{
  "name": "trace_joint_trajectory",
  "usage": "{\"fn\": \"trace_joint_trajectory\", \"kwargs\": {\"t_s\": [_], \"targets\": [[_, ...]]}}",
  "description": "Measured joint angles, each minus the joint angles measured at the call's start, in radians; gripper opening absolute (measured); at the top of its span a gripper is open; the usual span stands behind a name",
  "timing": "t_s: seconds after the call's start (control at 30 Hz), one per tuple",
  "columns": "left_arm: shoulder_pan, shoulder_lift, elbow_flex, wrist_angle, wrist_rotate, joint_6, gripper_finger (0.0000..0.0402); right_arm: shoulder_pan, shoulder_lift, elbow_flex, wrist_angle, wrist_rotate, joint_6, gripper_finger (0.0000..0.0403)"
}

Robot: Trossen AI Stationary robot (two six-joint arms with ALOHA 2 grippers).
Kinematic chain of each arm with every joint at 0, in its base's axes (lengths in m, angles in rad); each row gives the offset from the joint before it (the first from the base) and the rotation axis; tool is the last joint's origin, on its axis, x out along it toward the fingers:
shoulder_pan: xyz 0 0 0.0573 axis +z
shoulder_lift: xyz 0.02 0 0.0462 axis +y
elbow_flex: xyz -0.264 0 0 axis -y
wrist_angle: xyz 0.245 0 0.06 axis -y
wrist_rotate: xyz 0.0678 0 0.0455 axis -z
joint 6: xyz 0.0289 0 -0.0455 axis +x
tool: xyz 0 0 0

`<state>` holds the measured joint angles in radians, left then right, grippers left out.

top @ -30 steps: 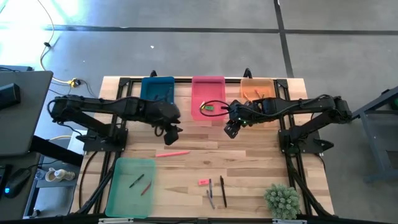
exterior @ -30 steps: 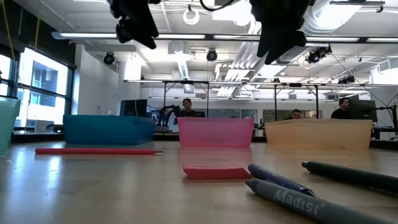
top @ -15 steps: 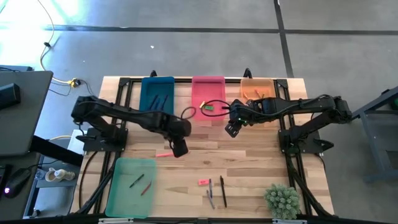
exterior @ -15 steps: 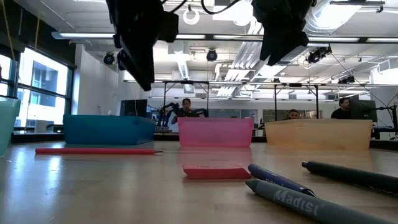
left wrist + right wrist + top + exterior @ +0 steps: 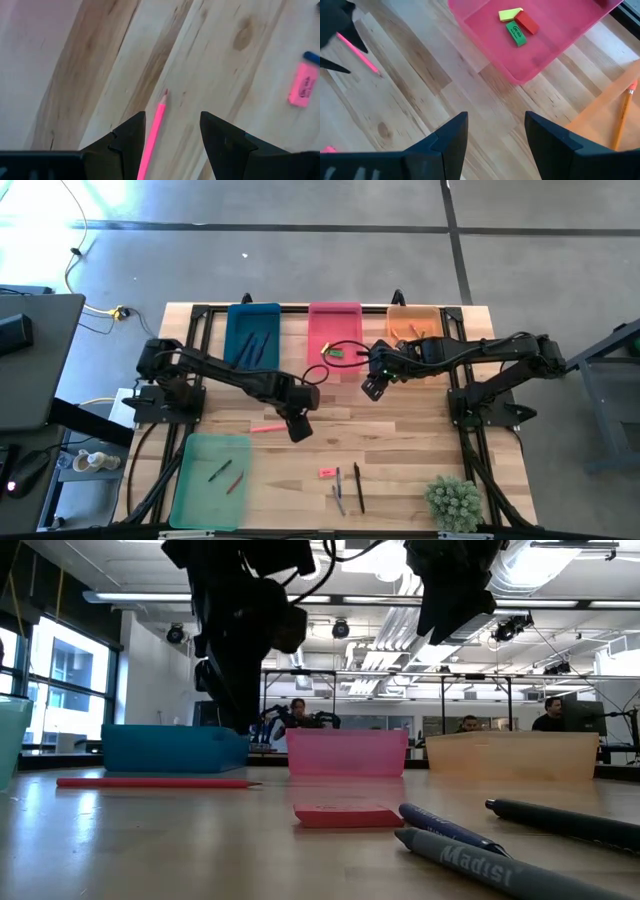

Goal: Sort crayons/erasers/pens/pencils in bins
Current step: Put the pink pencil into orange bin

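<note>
The nearest grey pen [image 5: 500, 862] in the low view bears pale lettering that reads "Madisi".

High view: looked straight down from well above, taking in the whole table [image 5: 400, 450], both arms and the floor around.
Low view: sat at table-top height, close behind the pink eraser [image 5: 345, 815], facing level across to the room beyond.
Left wrist view: pointed down, close over the pink pencil [image 5: 152, 132].
Right wrist view: hung higher, facing down at the pink bin [image 5: 555, 45].
Shared: the pink pencil showed in all four views; the pink bin in three.
</note>
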<state>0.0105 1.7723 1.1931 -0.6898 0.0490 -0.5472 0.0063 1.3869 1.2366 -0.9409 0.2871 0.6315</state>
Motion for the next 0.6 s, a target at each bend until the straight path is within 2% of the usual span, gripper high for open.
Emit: {"fn": "trace_joint_trajectory", "kwargs": {"t_s": [0.6], "targets": [[-0.011, 0.067, 0.001, 0.03, -0.019, 0.073, 0.0161, -0.037, 0.0, 0.0, 0.003, -0.002, 0.101, 0.0188]]}}
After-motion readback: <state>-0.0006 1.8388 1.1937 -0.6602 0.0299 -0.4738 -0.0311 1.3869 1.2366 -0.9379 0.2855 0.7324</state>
